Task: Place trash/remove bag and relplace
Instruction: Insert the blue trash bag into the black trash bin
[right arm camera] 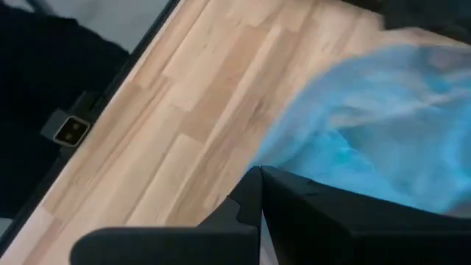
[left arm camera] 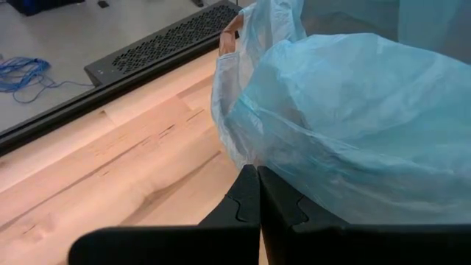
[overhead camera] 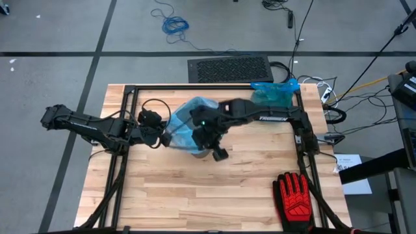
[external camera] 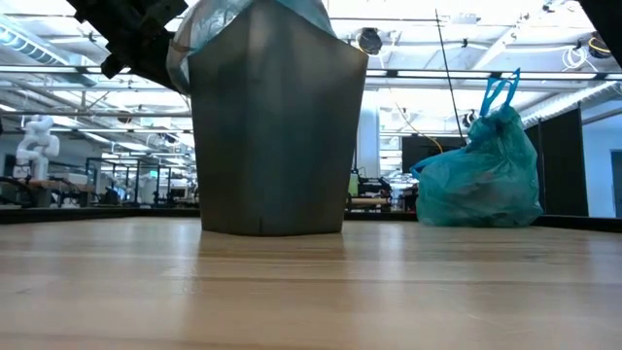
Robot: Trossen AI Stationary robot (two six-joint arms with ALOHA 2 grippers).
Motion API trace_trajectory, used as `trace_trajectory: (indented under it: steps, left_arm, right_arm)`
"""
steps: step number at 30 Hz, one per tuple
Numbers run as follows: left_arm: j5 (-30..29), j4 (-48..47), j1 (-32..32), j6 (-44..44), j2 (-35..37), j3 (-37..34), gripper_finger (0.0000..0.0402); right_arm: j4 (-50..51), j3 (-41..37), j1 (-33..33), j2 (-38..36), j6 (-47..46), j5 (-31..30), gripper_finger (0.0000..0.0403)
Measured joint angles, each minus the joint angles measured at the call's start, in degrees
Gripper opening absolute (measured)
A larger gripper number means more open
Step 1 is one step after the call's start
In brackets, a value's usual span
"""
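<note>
A grey bin (external camera: pixel 272 126) stands on the table with a light blue bag (overhead camera: pixel 188 117) draped over its top. In the low view the bag's film (external camera: pixel 209 24) bunches at the bin's rim. My left gripper (overhead camera: pixel 166 135) is at the bin's left side, shut on the film. My right gripper (overhead camera: pixel 203 144) reaches over the bin from the right and is shut on the film at its near side. A tied, full blue bag (external camera: pixel 481 170) rests on its bottom near the far right corner. No trash scraps are in view. My left gripper (left arm camera: pixel 256 177) pinches the blue bag's loose film at its lower edge (left arm camera: pixel 246 158) between the fingertips; one layer or several, I cannot tell. It comes slanting down from the table's left, near the bin's rim. The film bulges slack beyond the fingers. My right gripper (right arm camera: pixel 259 175) is shut on the blue bag's film at its edge (right arm camera: pixel 283 165), beside the fingertips. It comes from above, slanting down over the bin. The fingers hide the exact spot, and the film lies slack past them.
A red-and-black glove (overhead camera: pixel 296 195) lies at the table's near right corner. A black metal frame (overhead camera: pixel 130 91) runs along the table's edges. A black vented panel (overhead camera: pixel 229 68) lies on the floor beyond the far edge. Bare wood (overhead camera: pixel 195 195) spreads in front of the bin.
</note>
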State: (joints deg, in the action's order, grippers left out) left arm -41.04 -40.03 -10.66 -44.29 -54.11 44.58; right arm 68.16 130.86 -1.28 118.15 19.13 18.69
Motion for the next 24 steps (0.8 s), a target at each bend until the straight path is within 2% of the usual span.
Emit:
trace_trajectory:
  steps: [10,17,24]
  left_arm:
    - [0.0,-1.5,0.0,-0.4,0.0,0.0,0.0]
    - [0.0,-1.7,0.0,-0.3,0.0,0.0,0.0]
    - [-0.2,-3.1,0.0,-0.4,0.0,0.0,0.0]
  right_arm:
    - [-0.5,-4.6,-1.5,0.5,-3.6,-0.9,0.0]
    - [-1.0,-7.4,-1.9,0.5,-6.1,-8.4,0.0]
    - [-3.1,-12.6,-2.1,0.4,-7.4,-10.2,0.0]
